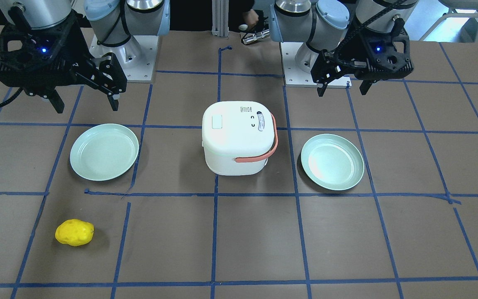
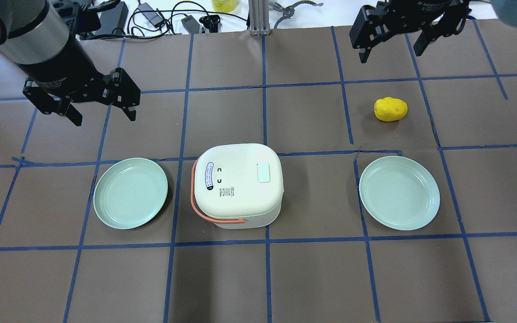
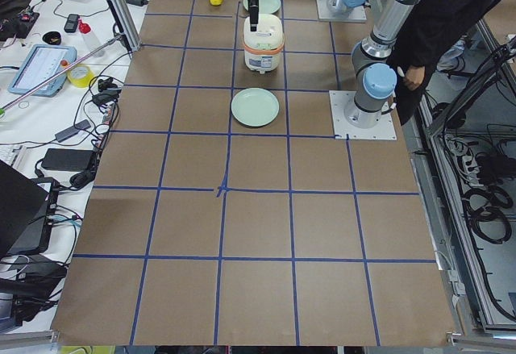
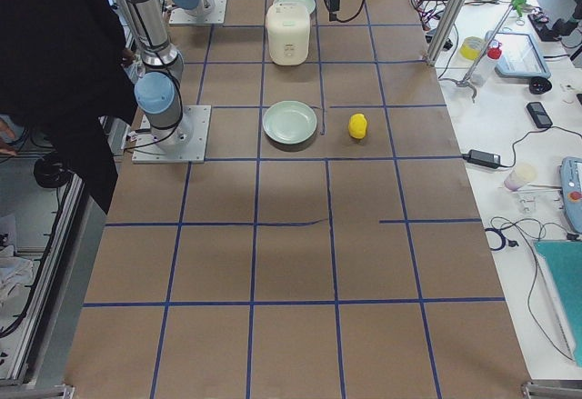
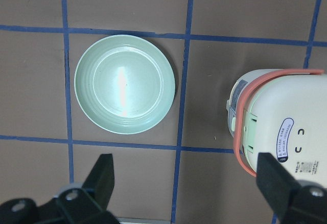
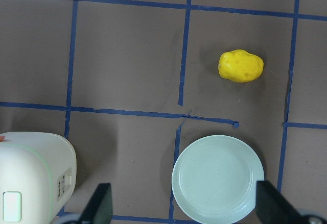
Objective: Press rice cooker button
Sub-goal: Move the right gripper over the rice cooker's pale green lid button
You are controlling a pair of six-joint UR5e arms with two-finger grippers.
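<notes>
The white rice cooker (image 1: 239,139) with a salmon handle stands at the table's middle, lid closed; it also shows in the overhead view (image 2: 238,184). Its pale green rectangular button (image 1: 216,122) sits on the lid top and shows in the overhead view (image 2: 263,172) and in the right wrist view (image 6: 12,206). My left gripper (image 2: 104,117) hangs open and empty, high above the table beside the cooker's handle side, as the front view (image 1: 342,91) also shows. My right gripper (image 2: 391,54) is open and empty, well away from the cooker on the button side, also in the front view (image 1: 87,108).
Two pale green plates flank the cooker, one on my left (image 2: 130,193) and one on my right (image 2: 399,193). A yellow potato-like toy (image 2: 391,109) lies beyond the right plate. Blue tape lines grid the brown table. Cables and tools lie along the far edge.
</notes>
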